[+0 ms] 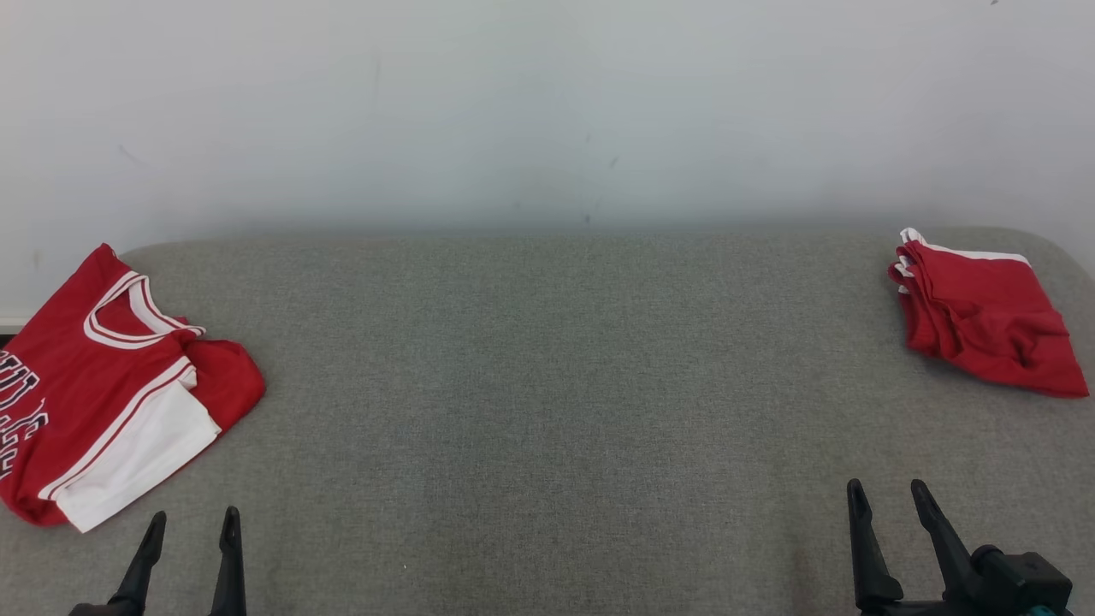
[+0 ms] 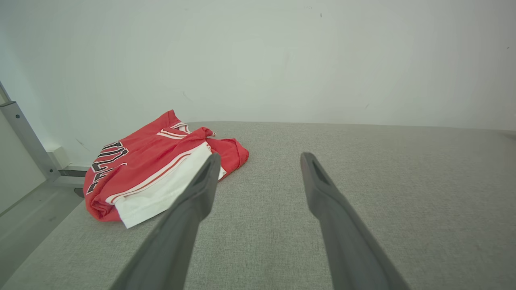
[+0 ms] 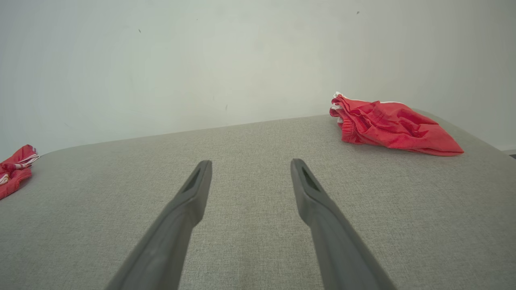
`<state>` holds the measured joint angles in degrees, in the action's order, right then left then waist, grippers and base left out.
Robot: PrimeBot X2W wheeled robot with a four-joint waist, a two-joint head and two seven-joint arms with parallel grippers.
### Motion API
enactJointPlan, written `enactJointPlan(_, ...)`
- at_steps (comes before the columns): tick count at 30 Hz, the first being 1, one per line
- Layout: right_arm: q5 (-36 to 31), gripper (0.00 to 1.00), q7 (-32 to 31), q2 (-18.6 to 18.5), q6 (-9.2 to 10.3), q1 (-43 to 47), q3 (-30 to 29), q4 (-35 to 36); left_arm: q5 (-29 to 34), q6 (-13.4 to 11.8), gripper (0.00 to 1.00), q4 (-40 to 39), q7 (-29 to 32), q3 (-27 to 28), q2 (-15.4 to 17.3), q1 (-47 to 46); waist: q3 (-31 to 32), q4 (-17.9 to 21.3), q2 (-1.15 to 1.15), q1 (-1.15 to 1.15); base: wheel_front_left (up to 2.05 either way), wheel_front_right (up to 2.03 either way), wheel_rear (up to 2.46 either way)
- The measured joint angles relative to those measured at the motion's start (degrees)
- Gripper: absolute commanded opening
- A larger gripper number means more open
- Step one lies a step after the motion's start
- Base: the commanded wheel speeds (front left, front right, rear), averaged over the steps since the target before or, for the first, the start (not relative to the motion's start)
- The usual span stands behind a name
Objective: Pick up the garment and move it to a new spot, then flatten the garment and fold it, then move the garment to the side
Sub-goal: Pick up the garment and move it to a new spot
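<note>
Head view: a grey fabric bench (image 1: 547,385) stands against a pale wall. A loosely bunched red jersey (image 1: 103,376) with white trim lies at the bench's left edge. Folded red shorts (image 1: 984,316) lie at the far right. The left pincer (image 1: 192,515) and right pincer (image 1: 885,486) sit at the front, both spread wide, holding nothing and touching neither garment.

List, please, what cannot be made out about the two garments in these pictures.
- Lettering on the jersey: cut by the head view's left edge; partly folded under in the left wrist view.
- Folded red garment: its own folds hide the inner layers and what garment it is, in head and right wrist views.
- Jersey, right wrist view: mostly cut off by the left edge.
</note>
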<state>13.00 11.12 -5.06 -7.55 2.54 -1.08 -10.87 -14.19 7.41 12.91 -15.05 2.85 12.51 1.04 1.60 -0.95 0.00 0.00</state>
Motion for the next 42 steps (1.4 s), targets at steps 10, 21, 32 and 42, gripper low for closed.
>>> enactJointPlan(10,0.2,1.00,0.0,-0.2,0.00,0.0,0.3,-0.5,0.1,0.0,1.00,0.4,0.0,-0.2,0.1,-0.3,0.2,-0.5,0.00,0.00,0.00,0.00,0.00)
enactJointPlan(21,0.6,1.00,0.1,-0.1,0.00,0.8,0.4,-0.4,0.1,0.1,1.00,0.7,0.0,-1.2,0.5,-1.1,0.5,-2.9,0.00,0.00,0.00,0.00,0.00)
enactJointPlan(32,1.0,1.00,0.6,0.4,0.00,2.3,0.3,-1.1,-0.6,0.1,1.00,2.1,0.0,-1.3,1.3,-2.0,0.6,-11.3,0.00,0.00,0.00,0.00,0.00)
enactJointPlan(42,1.0,1.00,0.7,0.5,0.00,2.3,0.7,-0.8,-1.9,-0.4,1.00,2.4,0.0,-0.7,1.9,-2.0,0.3,-22.2,0.00,0.00,0.00,0.00,0.00)
